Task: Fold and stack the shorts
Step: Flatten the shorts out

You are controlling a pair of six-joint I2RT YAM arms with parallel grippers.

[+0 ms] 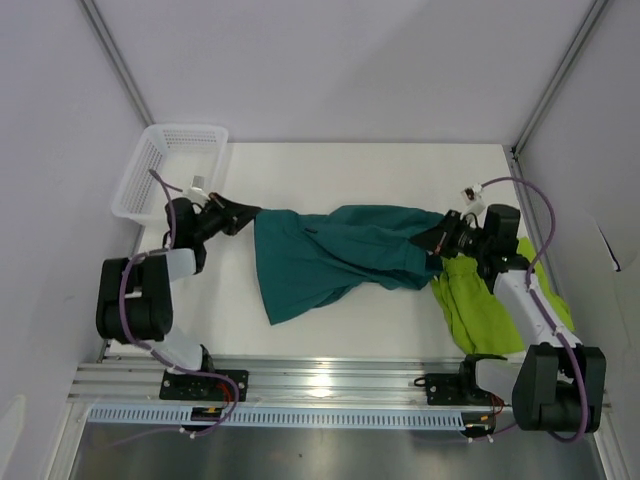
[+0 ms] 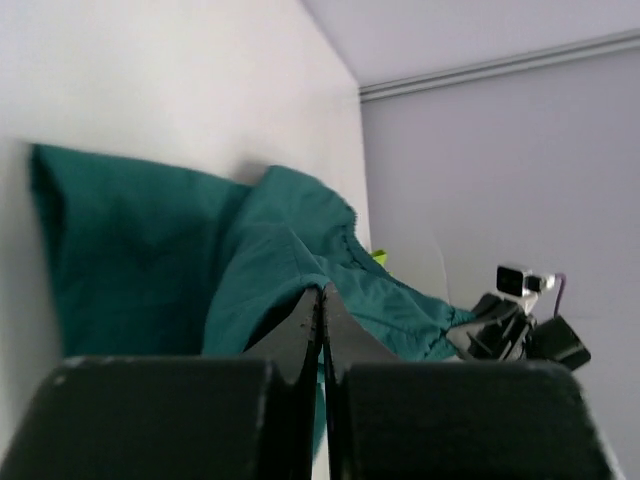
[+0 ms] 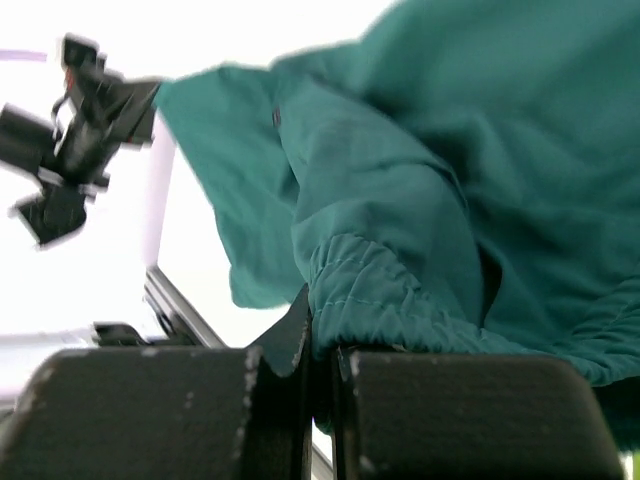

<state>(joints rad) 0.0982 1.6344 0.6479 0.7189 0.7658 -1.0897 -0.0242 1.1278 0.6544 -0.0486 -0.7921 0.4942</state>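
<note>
The dark teal shorts [image 1: 340, 255] hang stretched across the middle of the table between my two grippers. My left gripper [image 1: 248, 213] is shut on their left corner; in the left wrist view its jaws [image 2: 322, 292] meet with teal cloth [image 2: 130, 250] pinched at the tips. My right gripper [image 1: 440, 242] is shut on the gathered waistband at the right end, and the right wrist view shows this elastic edge [image 3: 400, 300] between the fingers [image 3: 320, 330]. The lime green shorts [image 1: 485, 310] lie folded on the table under my right arm.
A white mesh basket [image 1: 135, 175] stands at the back left corner, just behind my left arm. Walls close in the table at the back and on both sides. A metal rail [image 1: 330, 380] runs along the near edge.
</note>
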